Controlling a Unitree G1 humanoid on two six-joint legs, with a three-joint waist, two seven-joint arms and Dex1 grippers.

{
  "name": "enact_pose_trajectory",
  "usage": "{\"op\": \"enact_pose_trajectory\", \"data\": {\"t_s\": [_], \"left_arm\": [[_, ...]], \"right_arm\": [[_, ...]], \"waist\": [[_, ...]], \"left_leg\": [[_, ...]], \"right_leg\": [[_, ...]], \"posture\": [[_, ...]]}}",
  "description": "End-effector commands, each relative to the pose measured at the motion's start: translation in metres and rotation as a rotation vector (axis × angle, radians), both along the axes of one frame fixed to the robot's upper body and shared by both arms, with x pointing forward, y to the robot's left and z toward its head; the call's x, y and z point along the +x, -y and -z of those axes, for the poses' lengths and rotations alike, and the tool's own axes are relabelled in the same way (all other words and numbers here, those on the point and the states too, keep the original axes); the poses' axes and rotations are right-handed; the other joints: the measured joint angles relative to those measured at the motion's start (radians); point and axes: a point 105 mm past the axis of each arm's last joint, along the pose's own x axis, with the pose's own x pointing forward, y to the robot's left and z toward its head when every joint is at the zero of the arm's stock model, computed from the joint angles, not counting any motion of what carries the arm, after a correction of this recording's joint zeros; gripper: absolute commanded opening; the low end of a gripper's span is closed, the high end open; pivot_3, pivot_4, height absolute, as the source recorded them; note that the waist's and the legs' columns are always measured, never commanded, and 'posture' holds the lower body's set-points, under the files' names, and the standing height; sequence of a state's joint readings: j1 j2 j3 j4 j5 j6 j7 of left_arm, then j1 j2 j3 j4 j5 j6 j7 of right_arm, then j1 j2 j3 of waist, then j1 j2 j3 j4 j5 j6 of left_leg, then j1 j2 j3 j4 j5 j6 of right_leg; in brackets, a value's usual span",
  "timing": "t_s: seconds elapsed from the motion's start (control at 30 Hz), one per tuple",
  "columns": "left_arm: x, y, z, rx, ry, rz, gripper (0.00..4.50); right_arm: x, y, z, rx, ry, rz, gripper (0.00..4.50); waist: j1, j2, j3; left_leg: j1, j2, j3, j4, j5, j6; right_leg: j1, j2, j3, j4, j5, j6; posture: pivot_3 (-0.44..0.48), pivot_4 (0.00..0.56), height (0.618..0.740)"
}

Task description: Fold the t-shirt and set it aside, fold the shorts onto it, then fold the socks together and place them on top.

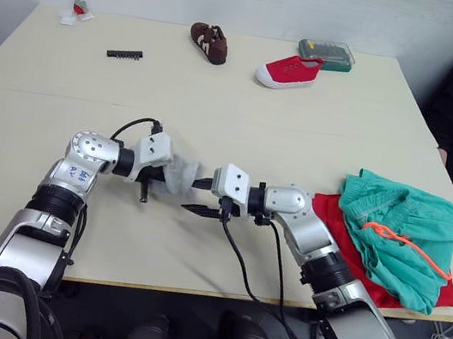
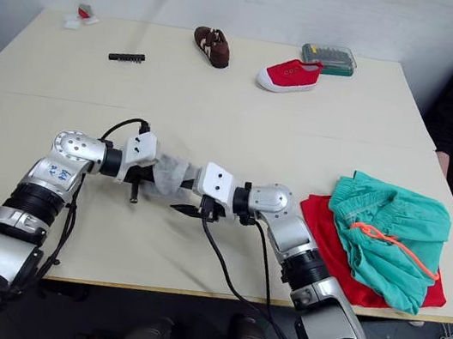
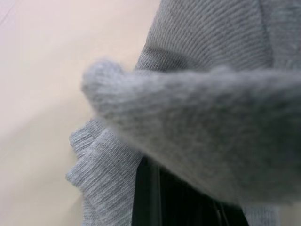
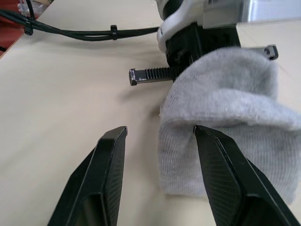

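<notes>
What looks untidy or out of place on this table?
The teal shorts lie loosely folded, a bit rumpled, on the red t-shirt near the table's right edge, orange drawstring trailing loose. Two mismatched shoes, one brown and one red, sit at the far side, unrelated to the laundry.

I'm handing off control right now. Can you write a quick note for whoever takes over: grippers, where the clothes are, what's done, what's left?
Left gripper: shut on the socks, at the table's near middle.
Right gripper: fingers open, empty, pointed at the socks, one finger against the knit.
T-shirt lies at the near right edge with the shorts piled on it, rumpled.
Left: finish folding the socks together, then place them on the shorts.
</notes>
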State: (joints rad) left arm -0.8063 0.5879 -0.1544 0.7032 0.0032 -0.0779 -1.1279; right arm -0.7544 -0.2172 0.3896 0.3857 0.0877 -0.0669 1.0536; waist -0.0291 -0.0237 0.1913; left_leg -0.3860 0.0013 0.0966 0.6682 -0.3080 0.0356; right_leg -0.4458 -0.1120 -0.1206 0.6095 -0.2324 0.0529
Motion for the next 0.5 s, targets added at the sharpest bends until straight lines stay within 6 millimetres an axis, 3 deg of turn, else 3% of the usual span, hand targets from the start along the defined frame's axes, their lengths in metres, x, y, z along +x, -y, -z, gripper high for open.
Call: {"op": "enact_pose_trajectory", "data": {"t_s": [0.03,0.17,0.5], "left_arm": [[0.0024,-0.0127,0.0041,0.027,-0.013,-0.051,0.00],[0.0027,-0.0121,0.0039,0.025,-0.012,-0.049,0.00],[0.0049,-0.0102,0.0016,0.019,-0.004,-0.050,0.00]], "right_arm": [[-0.0005,-0.0049,-0.0157,0.027,0.106,-0.038,1.36],[0.0002,-0.0049,-0.0167,0.018,0.158,-0.053,0.07],[0.0073,-0.0062,-0.0126,0.000,0.218,-0.028,0.07]], "waist": [[0.000,0.000,0.000],[0.000,0.000,0.000],[0.000,0.000,0.000]], "left_leg": [[0.000,0.000,0.000,0.000,0.000,0.000],[0.000,0.000,0.000,0.000,0.000,0.000],[0.000,0.000,0.000,0.000,0.000,0.000]], "right_leg": [[0.000,0.000,0.000,0.000,0.000,0.000],[0.000,0.000,0.000,0.000,0.000,0.000],[0.000,0.000,0.000,0.000,0.000,0.000]], "posture": [[0.000,0.150,0.740],[0.000,0.150,0.740],[0.000,0.150,0.740]]}}
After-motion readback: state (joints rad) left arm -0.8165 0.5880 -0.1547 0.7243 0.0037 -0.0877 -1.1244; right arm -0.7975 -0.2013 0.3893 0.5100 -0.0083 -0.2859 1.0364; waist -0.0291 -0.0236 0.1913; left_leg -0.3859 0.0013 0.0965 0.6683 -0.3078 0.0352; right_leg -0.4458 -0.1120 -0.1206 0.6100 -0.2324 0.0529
